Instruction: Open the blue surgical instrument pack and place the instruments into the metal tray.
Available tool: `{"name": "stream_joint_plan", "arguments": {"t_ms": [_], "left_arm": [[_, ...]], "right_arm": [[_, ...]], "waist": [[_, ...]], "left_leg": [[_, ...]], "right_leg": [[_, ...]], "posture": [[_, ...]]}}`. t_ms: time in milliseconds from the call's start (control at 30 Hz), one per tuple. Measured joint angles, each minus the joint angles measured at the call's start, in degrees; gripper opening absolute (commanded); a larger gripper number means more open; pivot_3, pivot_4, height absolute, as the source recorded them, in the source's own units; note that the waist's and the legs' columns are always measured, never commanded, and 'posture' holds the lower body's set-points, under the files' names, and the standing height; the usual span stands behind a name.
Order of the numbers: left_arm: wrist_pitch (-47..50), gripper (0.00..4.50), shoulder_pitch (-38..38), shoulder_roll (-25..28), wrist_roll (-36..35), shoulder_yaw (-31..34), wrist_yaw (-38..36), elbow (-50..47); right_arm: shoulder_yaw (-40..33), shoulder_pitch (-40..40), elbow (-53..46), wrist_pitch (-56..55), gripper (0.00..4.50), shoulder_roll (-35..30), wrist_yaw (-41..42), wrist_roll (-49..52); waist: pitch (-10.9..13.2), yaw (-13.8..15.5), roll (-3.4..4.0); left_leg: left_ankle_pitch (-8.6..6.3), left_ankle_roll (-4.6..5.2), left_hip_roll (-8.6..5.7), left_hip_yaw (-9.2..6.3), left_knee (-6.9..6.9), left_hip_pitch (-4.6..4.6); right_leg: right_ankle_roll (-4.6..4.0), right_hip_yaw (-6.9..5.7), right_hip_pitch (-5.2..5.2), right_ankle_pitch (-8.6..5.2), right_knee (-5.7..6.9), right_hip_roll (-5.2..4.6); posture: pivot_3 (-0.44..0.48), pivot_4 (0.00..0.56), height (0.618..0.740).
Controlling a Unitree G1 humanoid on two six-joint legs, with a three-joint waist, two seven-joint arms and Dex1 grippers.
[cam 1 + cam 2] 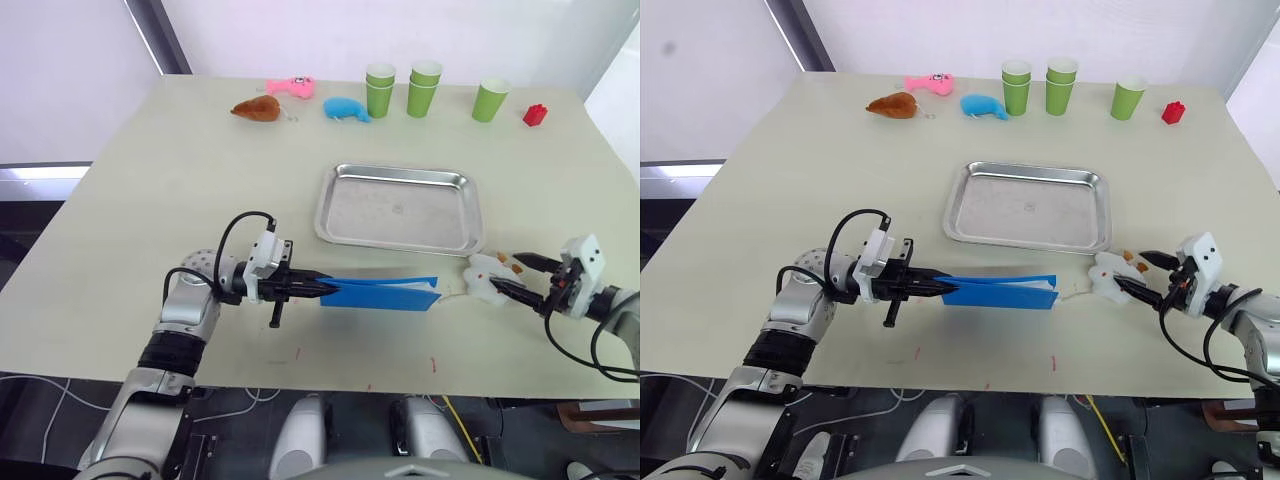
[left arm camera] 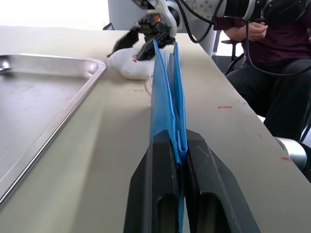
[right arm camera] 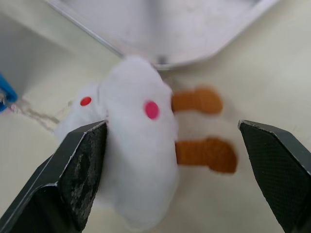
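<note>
1. Tray (image 1: 400,208): bare metal, shiny rim, floor dulled and faintly scuffed.
2. Pack (image 1: 380,292): thin blue plastic, smooth, slightly glossy.
3. Table (image 1: 150,200): pale, matt, smooth surface.
4. White toy (image 3: 136,160): soft plush, fuzzy nap.
5. Left gripper (image 2: 180,145) fingers (image 2: 155,194): black plastic, slight sheen.
6. Cups (image 1: 380,90): green, matt, paper-like.

left arm stretched low across the table, left gripper (image 1: 318,290) pinched closed on the blue surgical instrument pack (image 1: 385,293). right arm reaching inward, right gripper (image 1: 524,277) spread wide apart.
</note>
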Motion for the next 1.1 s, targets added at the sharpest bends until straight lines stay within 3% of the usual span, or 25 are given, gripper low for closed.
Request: {"name": "stream_joint_plan", "arguments": {"t_ms": [100, 333, 500, 700, 767, 867, 1100], "left_arm": [[-0.1, 0.00, 0.0, -0.2, 0.1, -0.1, 0.0, 0.1], [-0.7, 0.00, -0.1, -0.5, 0.1, 0.0, 0.0, 0.8], [-2.1, 0.00, -0.3, -1.3, 0.2, 0.1, 0.0, 1.9], [-2.7, 0.00, -0.5, -1.4, 0.3, 0.0, -0.1, 2.4], [-3.8, 0.00, -1.2, -1.4, 0.5, -0.1, -0.3, 3.8], [-4.8, 0.00, -1.7, -1.5, 0.6, -0.3, -0.4, 5.0], [-6.2, 0.00, -2.9, -1.5, 0.6, -0.5, -0.4, 6.5]], "right_arm": [[0.6, 2.3, -1.7, 3.9, 3.30, -0.2, 2.8, 2.9], [-1.0, 4.2, -6.3, 10.2, 0.06, -0.5, 3.8, 8.4], [-7.0, 4.7, -11.7, 14.2, 0.02, -1.6, 5.7, 16.4], [-9.1, 5.1, -16.4, 18.7, 0.02, -3.2, 6.2, 22.0], [-10.1, 2.6, -23.3, 27.3, 0.02, -3.7, 4.2, 32.6], [-7.2, -6.3, -28.2, 30.2, 0.02, -0.2, -2.2, 37.5], [2.7, -15.1, -28.8, 29.9, 0.02, 6.3, -8.3, 34.3]], "waist": [[0.0, 0.1, 0.00], [0.0, 0.2, 0.01], [0.0, 0.5, 0.03], [0.0, 0.5, 0.05], [0.0, 0.4, 0.09], [-0.1, 0.1, 0.08], [-0.1, 0.2, 0.08]], "left_leg": [[0.00, 0.00, 0.00, -0.01, 0.00, 0.03], [0.00, 0.00, 0.00, -0.02, 0.01, 0.05], [0.00, 0.00, -0.01, -0.03, 0.01, 0.05], [0.00, 0.00, -0.01, -0.05, 0.01, 0.05], [0.00, 0.01, 0.00, -0.19, 0.01, 0.09], [0.01, 0.01, 0.00, -0.36, 0.02, 0.09], [0.00, 0.01, 0.00, -0.39, 0.02, 0.00]], "right_leg": [[0.00, -0.01, 0.05, 0.00, -0.01, -0.01], [0.01, -0.02, 0.06, 0.00, 0.00, -0.01], [0.01, -0.02, 0.07, 0.00, 0.00, -0.02], [0.01, -0.03, 0.08, 0.00, -0.01, -0.01], [0.02, 0.01, 0.08, 0.00, 0.01, 0.00], [0.02, -0.02, 0.10, 0.01, 0.01, 0.00], [0.01, -0.08, 0.06, 0.00, -0.03, -0.01]], "posture": [[0.000, 0.150, 0.740], [0.000, 0.150, 0.740], [0.000, 0.150, 0.740], [0.000, 0.150, 0.740], [0.000, 0.150, 0.740], [0.000, 0.150, 0.740], [0.000, 0.150, 0.740]]}}
